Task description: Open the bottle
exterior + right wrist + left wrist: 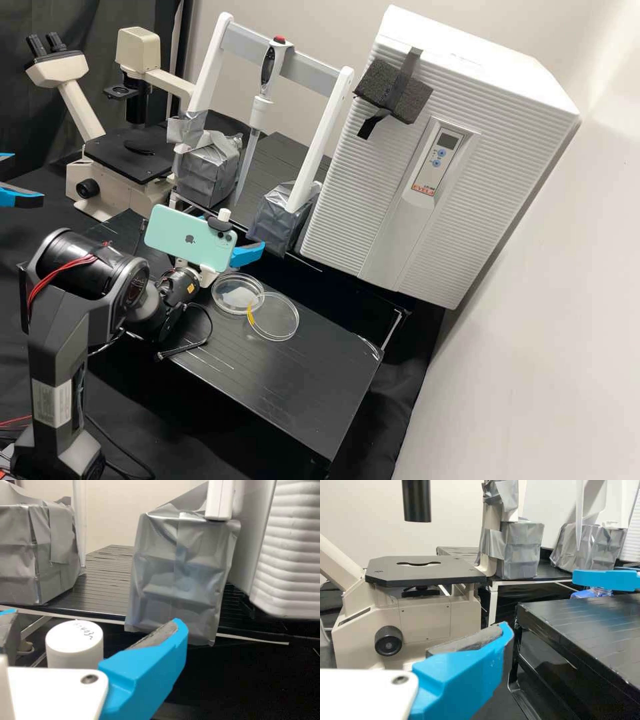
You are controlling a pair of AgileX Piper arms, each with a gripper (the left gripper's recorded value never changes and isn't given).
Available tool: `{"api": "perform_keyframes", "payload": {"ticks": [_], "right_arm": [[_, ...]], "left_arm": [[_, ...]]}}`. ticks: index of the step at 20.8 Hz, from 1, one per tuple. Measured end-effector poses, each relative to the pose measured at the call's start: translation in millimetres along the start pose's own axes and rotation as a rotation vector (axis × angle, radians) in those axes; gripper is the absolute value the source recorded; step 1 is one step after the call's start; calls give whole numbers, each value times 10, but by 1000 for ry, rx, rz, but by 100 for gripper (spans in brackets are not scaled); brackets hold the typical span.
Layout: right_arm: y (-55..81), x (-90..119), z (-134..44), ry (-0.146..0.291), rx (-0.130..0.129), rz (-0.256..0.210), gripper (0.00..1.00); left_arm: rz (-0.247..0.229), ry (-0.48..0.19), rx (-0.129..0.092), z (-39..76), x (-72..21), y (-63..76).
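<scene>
Handwriting, possibly one short word, crosses the white cap (74,636) of the bottle; red lettering sits below the display on the white cabinet (423,189); a maker's logo marks the mint phone (190,238); a fine-print sticker (42,403) on an arm stays illegible

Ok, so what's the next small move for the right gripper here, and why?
Probably close the right gripper on the white cap: its fingers stand open with the cap between them, nothing gripped yet. The left gripper is open, off by the microscope.
</scene>
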Motion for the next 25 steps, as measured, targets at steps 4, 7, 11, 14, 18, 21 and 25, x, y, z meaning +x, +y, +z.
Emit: {"api": "perform_keyframes", "payload": {"ticks": [4,7,11,14,18,21,25], "right_arm": [[8,0,8,-3,2,3,0],[8,0,8,-3,7,3,0],[8,0,8,-3,15,3,0],[8,0,8,-3,15,3,0],[8,0,8,-3,15,3,0],[8,0,8,-3,15,3,0],[7,0,7,-2,14,2,0]], "left_arm": [[0,0,15,0,0,0],[-4,1,11,-6,3,-8],[-7,2,7,-12,6,-17],[-7,2,7,-12,6,-17],[-8,0,21,-8,8,-18],[-8,0,39,-8,8,-18],[-11,-8,44,6,15,-22]]}}
